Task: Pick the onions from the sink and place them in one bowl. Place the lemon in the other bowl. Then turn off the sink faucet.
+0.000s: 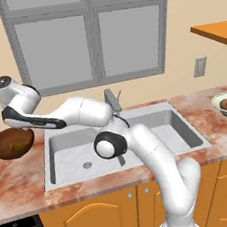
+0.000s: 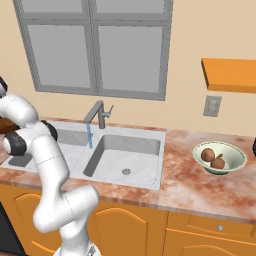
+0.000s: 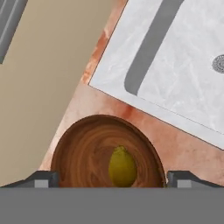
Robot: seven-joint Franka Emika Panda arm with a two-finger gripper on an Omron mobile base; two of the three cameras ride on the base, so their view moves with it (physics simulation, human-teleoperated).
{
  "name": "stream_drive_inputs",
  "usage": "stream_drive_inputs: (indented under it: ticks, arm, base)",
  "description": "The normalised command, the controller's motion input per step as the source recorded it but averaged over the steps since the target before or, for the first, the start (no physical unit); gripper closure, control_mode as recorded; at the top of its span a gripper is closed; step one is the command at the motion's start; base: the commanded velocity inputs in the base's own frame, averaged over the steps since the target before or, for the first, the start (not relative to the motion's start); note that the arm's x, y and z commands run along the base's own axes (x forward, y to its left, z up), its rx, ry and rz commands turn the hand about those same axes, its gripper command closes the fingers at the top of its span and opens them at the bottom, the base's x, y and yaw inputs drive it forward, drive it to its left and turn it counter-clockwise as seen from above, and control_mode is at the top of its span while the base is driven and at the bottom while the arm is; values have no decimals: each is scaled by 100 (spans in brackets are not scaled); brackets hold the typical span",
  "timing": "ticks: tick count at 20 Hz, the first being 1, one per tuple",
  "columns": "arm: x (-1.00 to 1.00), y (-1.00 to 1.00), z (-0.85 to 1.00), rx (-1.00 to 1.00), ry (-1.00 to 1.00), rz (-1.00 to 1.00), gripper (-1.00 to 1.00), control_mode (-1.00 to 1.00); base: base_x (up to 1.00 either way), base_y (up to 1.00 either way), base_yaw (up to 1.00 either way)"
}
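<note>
The claw (image 3: 112, 178) is cut off by the bottom of the hand view: just two dark fingertips (image 3: 42, 178) show, standing wide apart with nothing between them, above the brown bowl (image 3: 83, 148). One lemon (image 3: 122, 166) lies inside that bowl; its lower end is hidden at the frame's bottom. In the left base view the arm covers part of the brown bowl (image 1: 8, 146), which sits at the tabletop's (image 1: 23, 182) left end beside the sink (image 1: 136, 120). The faucet (image 2: 100, 115) stands at the sink's back edge, with a thin blue stream falling from its spout; in the left base view the arm partly hides it. The pale bowl (image 2: 235, 160) sits on the tabletop right of the sink, holding two onions (image 2: 214, 159). In the left base view its right side is cut off. Both sink basins show one drain (image 2: 126, 171) each.
</note>
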Motion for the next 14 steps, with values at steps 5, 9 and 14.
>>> stream_drive_inputs:
  ticks: [5, 9, 14]
  arm:
    - [-85, -80, 47, 0, 0, -13, -100, -100]
    - [-100, -98, -1, 0, 0, -7, -100, -100]
    - [-97, -100, -81, 0, 0, 0, -100, -100]
  base:
    - [0, 0, 0]
    - [0, 0, 0]
    - [0, 0, 0]
